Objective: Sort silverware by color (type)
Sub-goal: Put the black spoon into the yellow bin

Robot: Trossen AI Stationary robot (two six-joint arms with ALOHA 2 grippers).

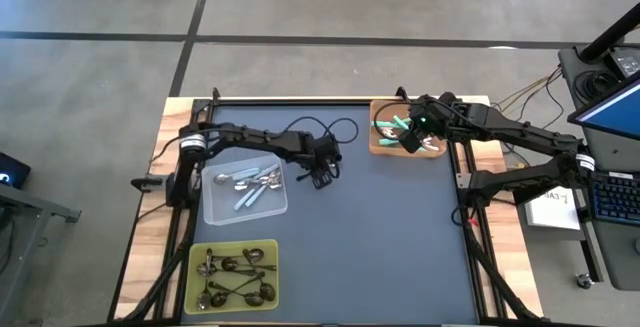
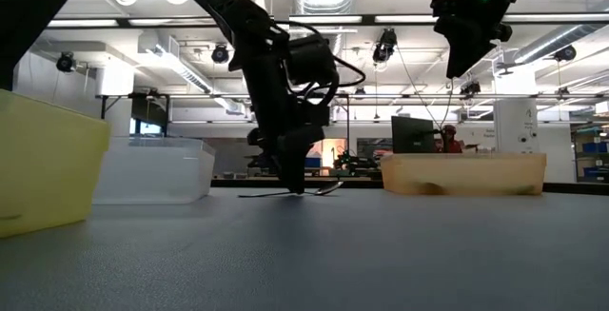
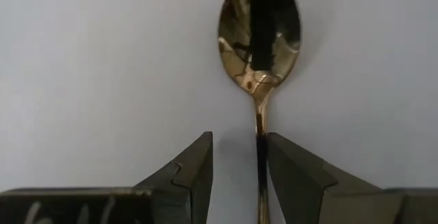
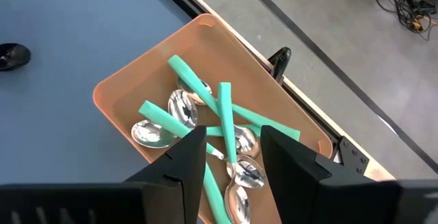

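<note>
High view, near end: olive-yellow tray [image 1: 272, 247] near-left on the dark mat, full of dark metal-handled spoons [image 1: 233, 277], tangled up a bit.
Middle left: clear tray [image 1: 212, 205] just beyond it, holding the pale blue-handled spoons [image 1: 250, 183].
Left gripper: [image 1: 322, 174] sits just right of the clear tray, down at the mat. In the left wrist view its jaws are parted, straddling the handle of a dark metal spoon [image 3: 260, 59] lying flat on the mat. The handle runs close to one finger [image 3: 298, 176], so it's off-centre, and I'd say not clamped yet.
Far right: orange tray [image 1: 376, 147] with the teal-handled spoons [image 4: 226, 125] piled crosswise.
Right gripper: [image 1: 412, 139] hangs above that tray, jaws apart, nothing between them as far as the wrist view shows.
Risk 1: thin handle flat on the mat plus an off-centre grab. My guess is one finger hits first and the spoon skids or spins instead of lifting.
Risk 2: weak pinch on a skinny handle, so the heavy bowl end could droop and slip out on the way to the olive-yellow tray.
In the way: the clear tray sits between this spoon and the olive-yellow one, so the carry probably needs height over its wall.
Other stuff: the left arm's own dark cable [image 1: 325, 125] loops out from its wrist beyond the left gripper.
</note>
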